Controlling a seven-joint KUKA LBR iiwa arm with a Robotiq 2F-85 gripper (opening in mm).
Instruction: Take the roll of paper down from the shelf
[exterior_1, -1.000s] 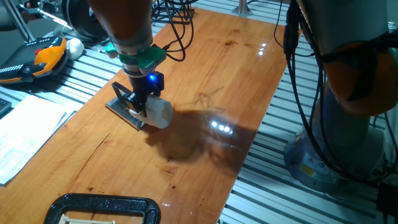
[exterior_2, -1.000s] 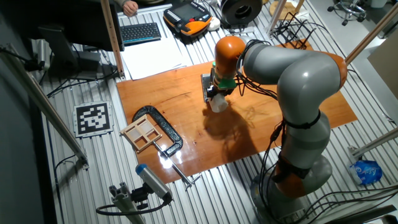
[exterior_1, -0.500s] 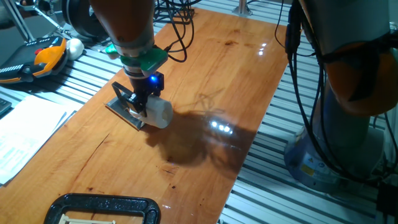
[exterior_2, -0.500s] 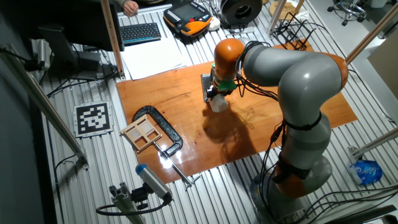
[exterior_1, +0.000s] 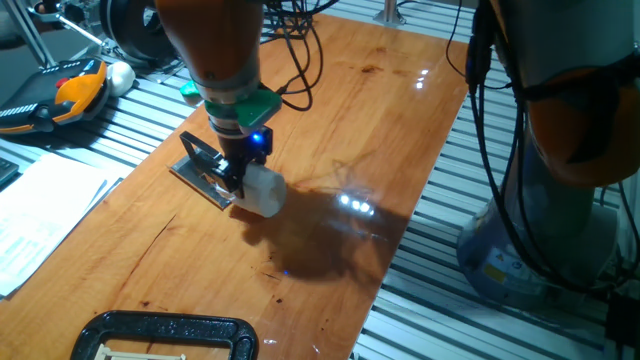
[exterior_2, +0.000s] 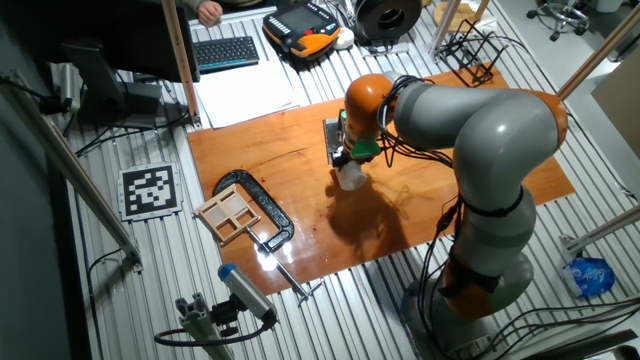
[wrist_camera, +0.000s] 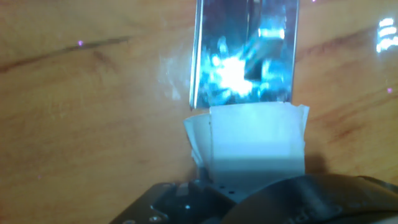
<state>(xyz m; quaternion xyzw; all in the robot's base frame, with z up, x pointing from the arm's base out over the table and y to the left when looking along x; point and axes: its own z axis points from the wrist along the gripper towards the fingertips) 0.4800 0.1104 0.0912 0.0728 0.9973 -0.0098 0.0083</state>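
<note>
The fingers (exterior_1: 243, 176) pinch the single roll of paper (exterior_1: 262, 190), which sits right under them, at the edge of the one shelf (exterior_1: 200, 178) on the wooden worktop (exterior_1: 330, 120). One black clamp (exterior_1: 165, 332) lies well apart from the shelf.

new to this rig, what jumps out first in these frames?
The big grey and orange robot arm bends over the middle of the wooden table, its gripper closed on a small white roll of paper. The roll sits at the near end of a small shiny grey metal shelf plate. A large black clamp lies at the table's front corner.
</note>
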